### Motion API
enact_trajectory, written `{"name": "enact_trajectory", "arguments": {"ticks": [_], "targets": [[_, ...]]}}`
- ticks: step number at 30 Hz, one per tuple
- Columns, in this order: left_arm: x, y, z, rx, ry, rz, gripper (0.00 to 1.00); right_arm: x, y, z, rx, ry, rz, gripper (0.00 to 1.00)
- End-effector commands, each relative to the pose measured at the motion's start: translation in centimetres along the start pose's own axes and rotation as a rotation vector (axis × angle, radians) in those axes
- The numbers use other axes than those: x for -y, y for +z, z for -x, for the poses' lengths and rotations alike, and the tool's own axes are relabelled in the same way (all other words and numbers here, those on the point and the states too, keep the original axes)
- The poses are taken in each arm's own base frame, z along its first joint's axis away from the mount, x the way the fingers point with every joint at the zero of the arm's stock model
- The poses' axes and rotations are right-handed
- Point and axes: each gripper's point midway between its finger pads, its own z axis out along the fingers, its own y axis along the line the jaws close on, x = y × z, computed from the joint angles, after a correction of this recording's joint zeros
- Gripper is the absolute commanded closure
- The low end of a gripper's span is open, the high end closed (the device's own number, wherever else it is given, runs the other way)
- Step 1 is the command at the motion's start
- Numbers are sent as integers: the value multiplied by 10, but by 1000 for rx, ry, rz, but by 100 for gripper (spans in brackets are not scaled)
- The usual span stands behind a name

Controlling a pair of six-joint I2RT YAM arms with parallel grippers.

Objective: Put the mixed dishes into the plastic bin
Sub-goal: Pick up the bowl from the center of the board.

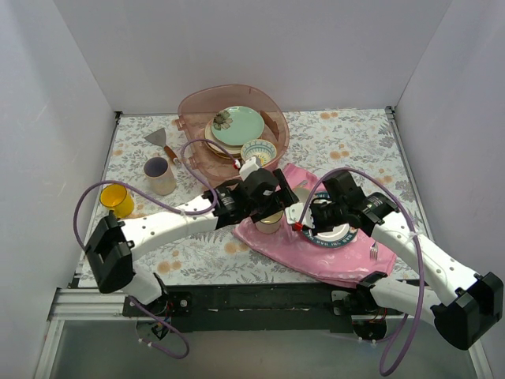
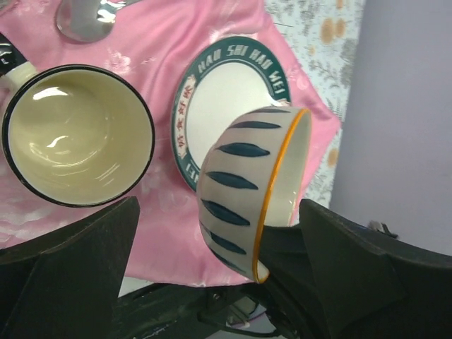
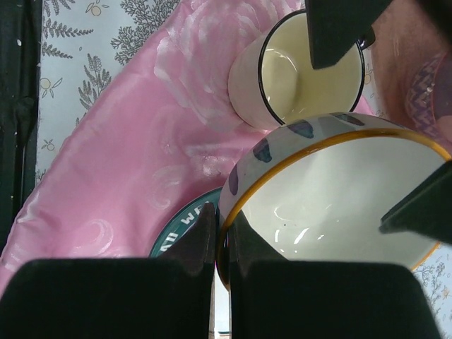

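Note:
My right gripper [image 3: 222, 219] is shut on the rim of a small cream bowl [image 3: 332, 191] with dark blue strokes and an orange rim, and holds it tilted above the pink cloth. My left gripper [image 2: 219, 212] is open, its fingers [image 2: 70, 268] wide on either side of that bowl [image 2: 247, 191]. In the top view both grippers, left [image 1: 268, 201] and right [image 1: 304, 221], meet over the cloth and hide the bowl. The plastic bin [image 1: 189, 110] at the back holds a mint-green plate [image 1: 237, 125], a peach plate [image 1: 211, 134] and a small patterned bowl [image 1: 259, 151]. The pale mug with purple inside [image 1: 158, 175] and the yellow mug [image 1: 117, 197] stand at the left.
The pink cloth [image 1: 292, 253] carries the dark-rimmed lettered plate [image 2: 233, 92], the cream cup with a handle [image 2: 78, 134], a spoon [image 2: 88, 18] and a fork [image 1: 373, 253]. A grey spatula [image 1: 158, 138] lies left of the bin. White walls enclose the table.

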Motion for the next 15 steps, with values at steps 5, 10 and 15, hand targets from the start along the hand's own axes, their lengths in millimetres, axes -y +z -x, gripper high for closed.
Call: {"name": "enact_trajectory", "arguments": {"ticks": [5,10,15], "targets": [[-25,17,10,82,105,310,32,13,-5,14,41,-83,-57,99],[-26,21,9,81,139,355,78,12,-4,12,35,-84,-61,99],[-24,19,10,81,145,349,100,10,-3,12,41,-83,-58,99]]}}
